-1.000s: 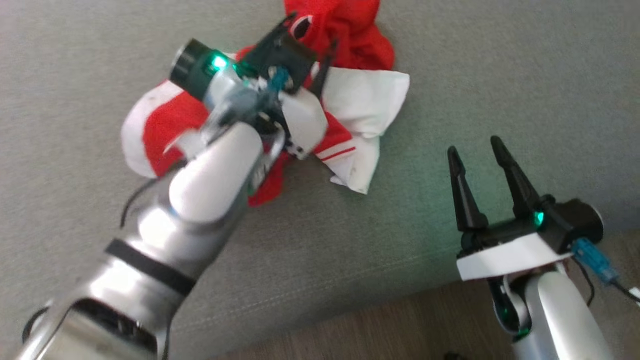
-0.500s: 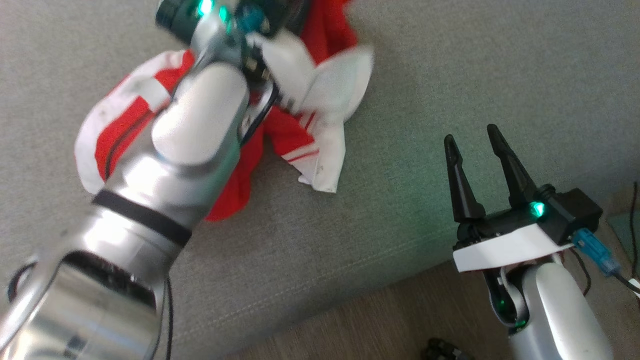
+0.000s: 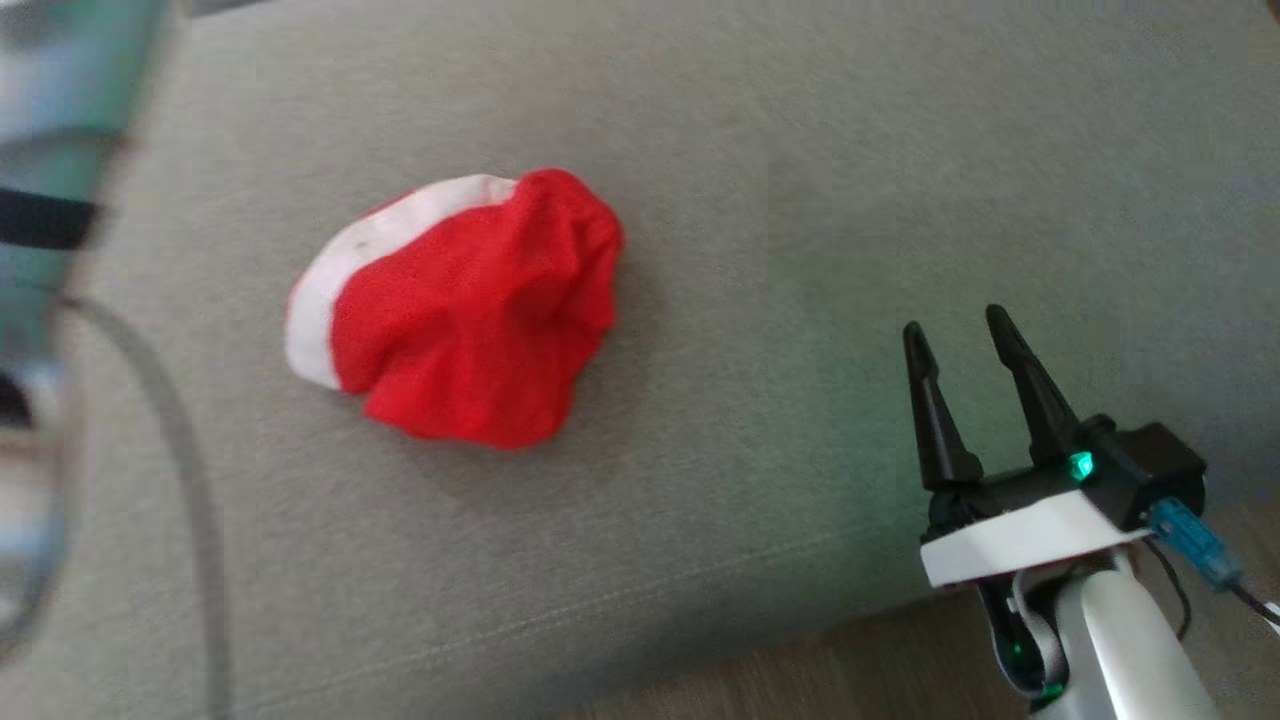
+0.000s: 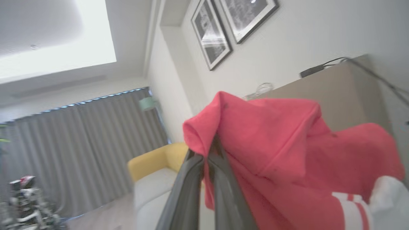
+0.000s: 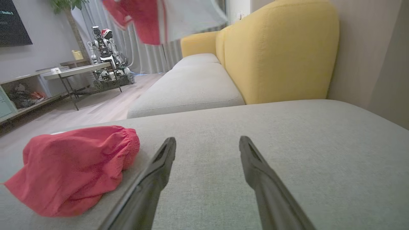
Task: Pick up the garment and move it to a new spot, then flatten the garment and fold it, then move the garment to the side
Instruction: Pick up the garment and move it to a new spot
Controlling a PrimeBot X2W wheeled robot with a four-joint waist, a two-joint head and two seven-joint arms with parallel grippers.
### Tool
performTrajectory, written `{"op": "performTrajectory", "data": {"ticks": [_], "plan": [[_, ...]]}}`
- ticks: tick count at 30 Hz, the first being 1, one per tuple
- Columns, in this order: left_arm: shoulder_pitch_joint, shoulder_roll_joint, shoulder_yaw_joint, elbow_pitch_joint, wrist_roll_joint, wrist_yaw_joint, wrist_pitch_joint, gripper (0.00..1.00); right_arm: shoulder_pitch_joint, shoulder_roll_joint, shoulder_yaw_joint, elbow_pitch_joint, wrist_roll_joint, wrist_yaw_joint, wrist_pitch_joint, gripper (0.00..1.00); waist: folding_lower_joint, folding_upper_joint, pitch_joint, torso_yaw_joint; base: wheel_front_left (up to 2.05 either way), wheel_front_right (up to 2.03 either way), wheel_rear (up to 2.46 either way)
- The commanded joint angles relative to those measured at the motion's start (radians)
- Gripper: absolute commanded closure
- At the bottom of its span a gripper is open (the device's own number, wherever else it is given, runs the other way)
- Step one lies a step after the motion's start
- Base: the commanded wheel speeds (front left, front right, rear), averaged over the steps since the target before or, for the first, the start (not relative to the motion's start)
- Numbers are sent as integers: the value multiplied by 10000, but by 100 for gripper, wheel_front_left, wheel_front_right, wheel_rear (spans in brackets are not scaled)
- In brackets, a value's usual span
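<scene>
Garment (image 4: 287,153), red with white stripes, hangs in the air above the grey cushion (image 3: 800,200), pinched between the closed fingers of the left gripper (image 4: 204,153). A second red piece (image 3: 470,320) lies bunched on that cushion. The right gripper (image 3: 955,325) hovers over the cushion's near edge, fingers apart.
</scene>
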Motion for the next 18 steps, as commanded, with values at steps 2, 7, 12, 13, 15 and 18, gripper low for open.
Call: {"op": "performTrajectory", "data": {"ticks": [2,7,12,13,15,18], "plan": [[-737,1290,408,-282,243,179,360,100,-6,-29,100,-402,-107,-2,-51,0,0,0,-481,731,0,0,0],[-352,2663,665,-646,179,160,671,100,178,-29,-17,-471,-240,-2,-51,0,0,0,-658,1550,0,0,0],[720,3873,589,-988,432,446,633,100,277,-29,-85,-619,-299,-2,-51,0,0,0,-780,2164,0,0,0],[985,4071,599,-1049,421,516,642,100,304,-29,-93,-642,-312,-2,-51,0,0,0,-805,2258,0,0,0],[1493,4450,682,-1165,312,629,654,100,340,-29,-79,-707,-388,-2,-51,0,0,0,-800,2426,0,0,0],[2170,4901,887,-1239,40,800,668,100,334,-29,-118,-801,-516,-2,-51,0,0,0,-651,2654,0,0,0]]}}
